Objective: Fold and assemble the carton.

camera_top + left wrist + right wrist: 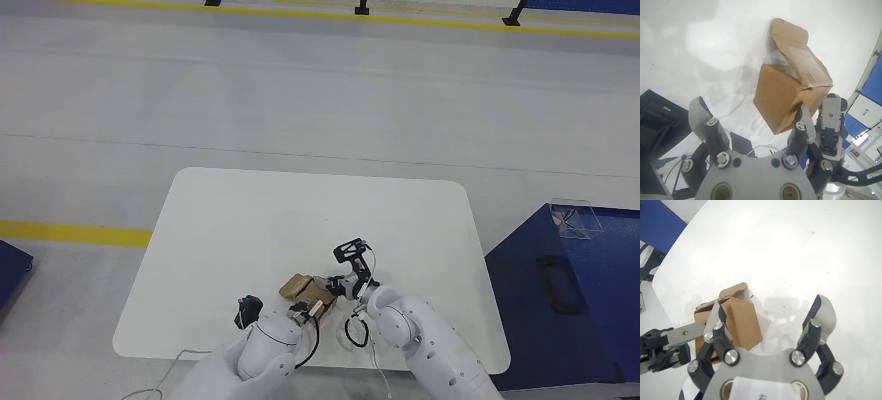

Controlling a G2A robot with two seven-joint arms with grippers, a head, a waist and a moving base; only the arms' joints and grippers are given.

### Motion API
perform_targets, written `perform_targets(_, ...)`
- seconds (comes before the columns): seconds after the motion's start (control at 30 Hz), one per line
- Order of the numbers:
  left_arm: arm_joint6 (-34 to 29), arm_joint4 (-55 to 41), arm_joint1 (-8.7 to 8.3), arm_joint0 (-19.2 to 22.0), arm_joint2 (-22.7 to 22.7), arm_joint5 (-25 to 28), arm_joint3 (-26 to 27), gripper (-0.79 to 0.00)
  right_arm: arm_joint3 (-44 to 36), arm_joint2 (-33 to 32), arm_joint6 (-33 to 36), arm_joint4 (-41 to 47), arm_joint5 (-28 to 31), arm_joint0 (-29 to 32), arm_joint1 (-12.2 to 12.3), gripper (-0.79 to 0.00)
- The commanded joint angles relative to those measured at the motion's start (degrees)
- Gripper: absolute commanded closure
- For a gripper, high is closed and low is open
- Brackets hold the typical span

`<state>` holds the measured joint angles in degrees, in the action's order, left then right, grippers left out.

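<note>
A white counter [300, 215] stands on a grey floor [300, 90] with yellow lines, with a blue cabinet [590, 320] beside it. The carton [780, 94] sits near the counter's front edge, between the left hand [750, 111] and right hand [768, 306]. Both hands are spread wide and hold nothing. Whether their fingers touch the carton is unclear. From above, the arms cover part of the carton.

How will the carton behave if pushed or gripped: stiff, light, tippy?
Probably light and quick to slide: the carton is thin cardboard on a smooth white table. Likely crushable: its taped edge is already torn and creased. The open flap may flop when lifted.
</note>
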<state>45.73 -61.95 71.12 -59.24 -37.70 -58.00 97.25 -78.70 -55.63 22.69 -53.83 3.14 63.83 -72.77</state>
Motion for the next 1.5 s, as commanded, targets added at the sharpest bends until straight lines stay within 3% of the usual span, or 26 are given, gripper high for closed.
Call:
perform_targets(0.0, 0.56, -2.30, -0.22, 0.87, -0.08, 0.00, 0.63, -0.785, -0.47, -0.47, -1.86, 1.61, 0.66, 0.13, -0.13, -0.785)
perform_targets(0.13, 1.94, -1.24, -0.90, -0.99, -3.29, 1.38, 5.26, -0.785, -2.34, -4.20, -2.69, 4.85, 5.14, 2.31, 0.63, -0.785)
perform_targets(0.37, 5.08, 2.29, -1.57, -7.07, -7.07, 5.17, 14.54, -0.785, -7.30, -11.22, 2.44, 0.23, 13.28, 8.96, 3.31, -0.785)
perform_targets(0.53, 3.98, 3.41, -1.68, -8.70, -7.87, 7.01, 16.30, -0.785, -9.50, -12.71, 7.49, -3.83, 15.88, 12.38, 4.39, -0.785)
perform_targets(0.87, 3.98, 3.41, -1.68, -8.70, -7.87, 7.01, 16.30, -0.785, -3.50, -6.44, 4.30, -8.52, 8.12, 7.44, 2.73, -0.785)
perform_targets(1.2, 0.52, 6.50, -1.78, -10.10, -8.21, 8.39, 15.54, -0.785, 4.71, -0.58, -0.41, -2.32, 2.12, -1.32, -0.59, -0.785)
perform_targets(1.33, 0.52, 6.50, -1.78, -10.10, -8.21, 8.39, 15.54, -0.785, 8.76, 2.63, -3.31, -0.78, -3.74, -4.85, -2.57, -0.785)
perform_targets(1.47, 0.52, 6.50, -1.78, -10.10, -8.21, 8.39, 15.54, -0.785, 11.41, 3.81, -3.56, -0.47, -4.27, -6.34, -3.39, -0.785)
